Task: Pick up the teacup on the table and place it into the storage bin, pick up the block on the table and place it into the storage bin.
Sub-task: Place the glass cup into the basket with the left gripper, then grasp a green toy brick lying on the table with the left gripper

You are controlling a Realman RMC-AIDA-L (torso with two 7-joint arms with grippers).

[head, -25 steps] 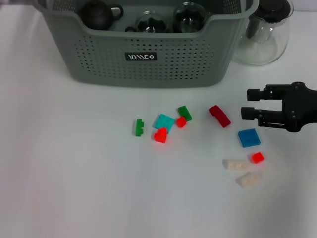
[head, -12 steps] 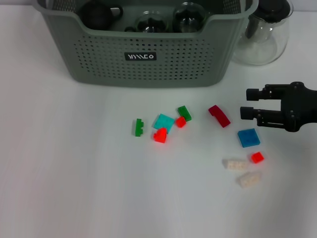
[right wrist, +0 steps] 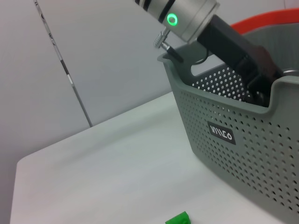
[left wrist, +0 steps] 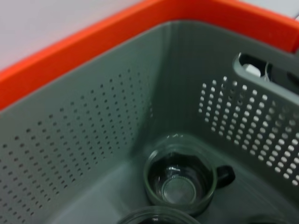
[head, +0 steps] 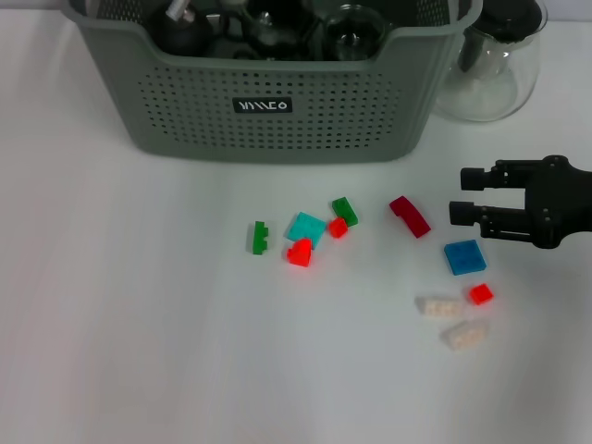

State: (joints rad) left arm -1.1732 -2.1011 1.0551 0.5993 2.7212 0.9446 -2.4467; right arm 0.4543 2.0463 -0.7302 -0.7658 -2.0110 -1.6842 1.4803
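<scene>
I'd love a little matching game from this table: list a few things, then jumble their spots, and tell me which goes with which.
Things:
1. blue block
2. glass pitcher
3. clear teacup
4. green block

Places:
A. inside the storage bin
B. farthest to the robot's left among the blocks
C. on the table beside the bin, on the robot's right
D. just below the right pincer in the head view

Pairs: 1-D, 2-C, 3-A, 4-B
</scene>
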